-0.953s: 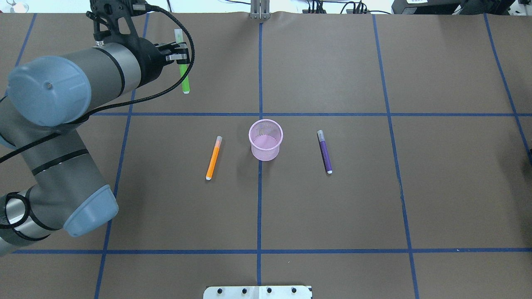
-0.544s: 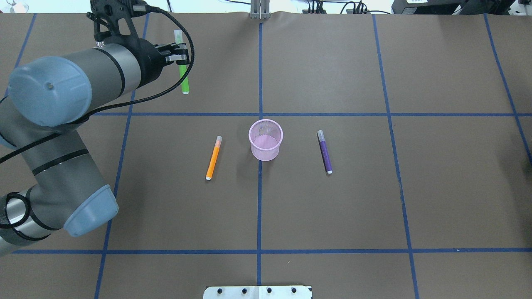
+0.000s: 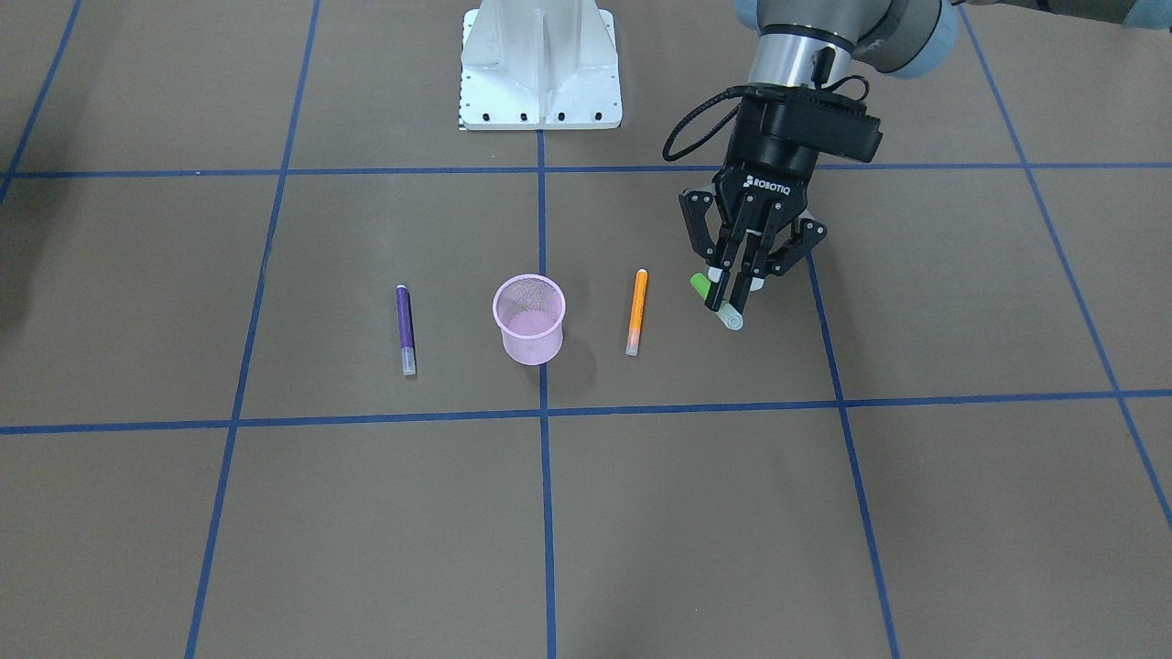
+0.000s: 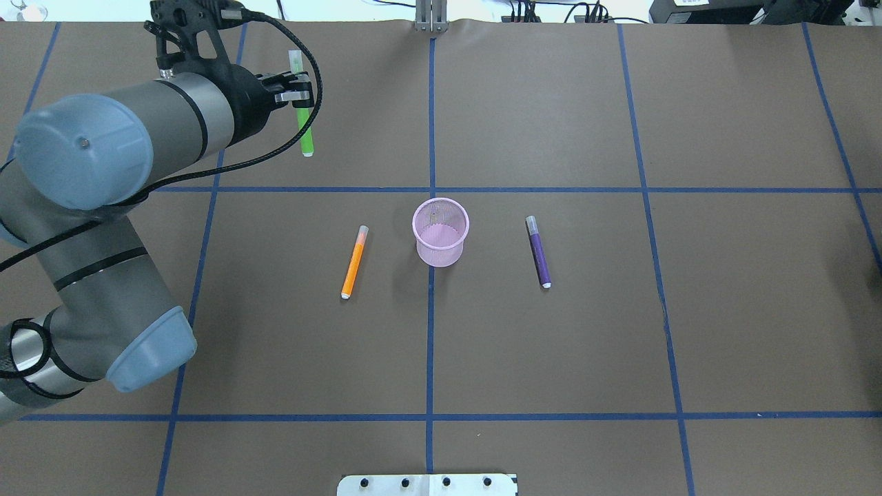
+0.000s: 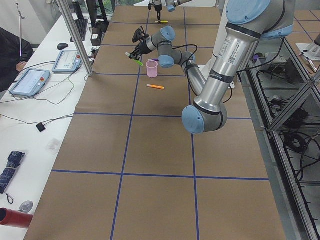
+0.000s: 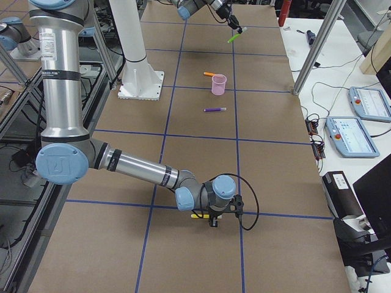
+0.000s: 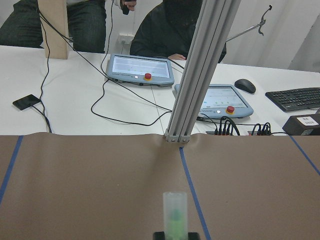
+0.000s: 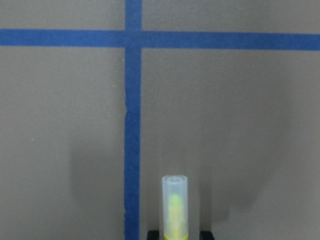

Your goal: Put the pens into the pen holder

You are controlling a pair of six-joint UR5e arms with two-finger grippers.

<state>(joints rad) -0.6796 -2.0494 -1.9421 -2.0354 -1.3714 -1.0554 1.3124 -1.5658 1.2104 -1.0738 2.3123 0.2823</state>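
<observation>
I count four pens and one pen holder. Two pens lie flat on the brown desk [image 4: 620, 331]. The orange pen [image 4: 354, 262] is left of centre in the overhead view and the purple pen [image 4: 538, 252] is right of centre. The pink mesh pen holder [image 4: 441, 241] stands upright between them, apart from both, and I see no pen inside it.

The third, the green pen [image 4: 305, 131], is pinched in my left hand [image 3: 732, 295] at the upper left of the overhead view. My fingers are pressed onto its barrel near the capped end. The front-facing view shows what the overhead does not: this pen is tilted, with its pale cap pointing down toward the lower right of that frame. The left side view shows it raised clear of the desk.

The fourth, the yellow pen [image 8: 175, 210], appears in neither the overhead nor the front-facing view. In the right side view it lies low in the frame, under my right hand [image 6: 211, 220], which is down at the desk, well apart from the holder. My right wrist view shows its pale cap poking up from the bottom edge, beside a blue tape line, with dark finger slivers either side. That hand is not yet pressed onto it.

My left wrist view shows the white bench beyond the desk, with two control tablets [image 7: 142, 70], a keyboard and a mouse.
</observation>
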